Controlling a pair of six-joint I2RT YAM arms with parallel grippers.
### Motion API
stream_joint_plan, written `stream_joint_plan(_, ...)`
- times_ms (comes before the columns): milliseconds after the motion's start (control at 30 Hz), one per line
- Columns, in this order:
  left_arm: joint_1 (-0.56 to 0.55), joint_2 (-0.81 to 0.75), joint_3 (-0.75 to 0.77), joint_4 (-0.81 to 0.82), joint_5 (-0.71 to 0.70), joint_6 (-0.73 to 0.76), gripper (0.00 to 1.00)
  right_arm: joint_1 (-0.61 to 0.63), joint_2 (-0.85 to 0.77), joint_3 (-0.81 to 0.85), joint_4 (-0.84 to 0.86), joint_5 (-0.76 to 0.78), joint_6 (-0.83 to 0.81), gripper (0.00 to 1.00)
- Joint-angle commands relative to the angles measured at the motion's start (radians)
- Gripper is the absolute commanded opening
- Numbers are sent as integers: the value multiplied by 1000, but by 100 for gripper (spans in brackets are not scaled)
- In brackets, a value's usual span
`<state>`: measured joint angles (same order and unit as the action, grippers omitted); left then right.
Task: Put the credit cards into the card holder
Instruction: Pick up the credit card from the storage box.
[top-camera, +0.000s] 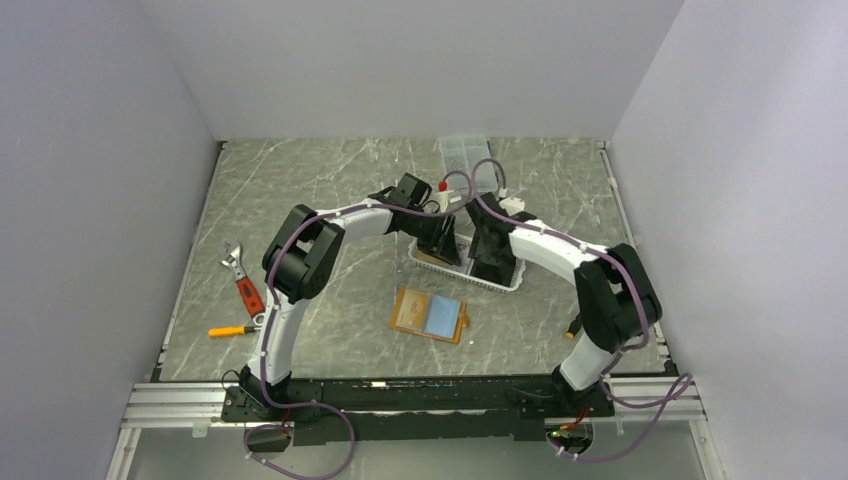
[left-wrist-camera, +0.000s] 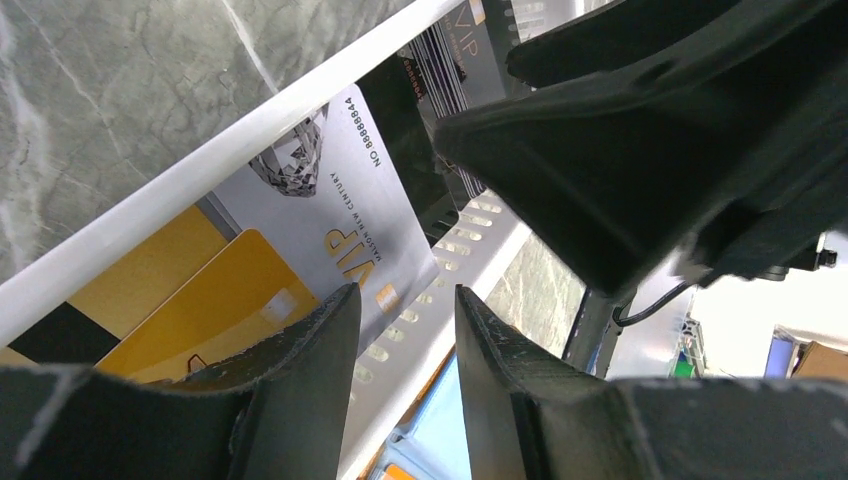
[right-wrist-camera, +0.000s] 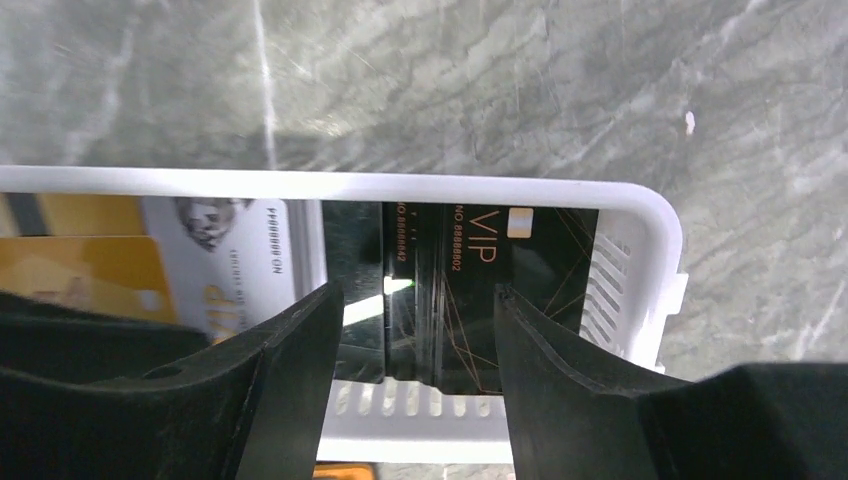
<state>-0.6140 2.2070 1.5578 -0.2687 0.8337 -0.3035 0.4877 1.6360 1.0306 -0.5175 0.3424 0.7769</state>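
Several thin plastic credit cards (right-wrist-camera: 455, 290), black, silver and gold, lie in the white slotted basket (right-wrist-camera: 400, 185); the orange folding card holder (top-camera: 430, 314) sits open on the grey marble worktop (top-camera: 300, 190) near my bases. My right end effector (right-wrist-camera: 418, 300) straddles the black cards, jaws apart, my left end effector (left-wrist-camera: 408, 300) likewise parted beside the silver one. Picking is in hand, I judge: next, pinch one card alone.

cards (right-wrist-camera: 470, 290) in basket (right-wrist-camera: 400, 185); orange wallet (top-camera: 430, 314) open
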Motion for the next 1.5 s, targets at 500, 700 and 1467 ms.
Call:
stream_joint_plan(500, 1, -65, -52, -9, 10, 32, 45, 76, 117, 58, -204, 272, 28, 33)
stream_joint_plan(700, 2, -64, -61, -5, 7, 33, 44, 67, 59, 42, -202, 288, 22, 12)
stream_joint_plan(1467, 22, -79, -96, 18, 5, 29, 44, 40, -51, -13, -160, 223, -34, 46)
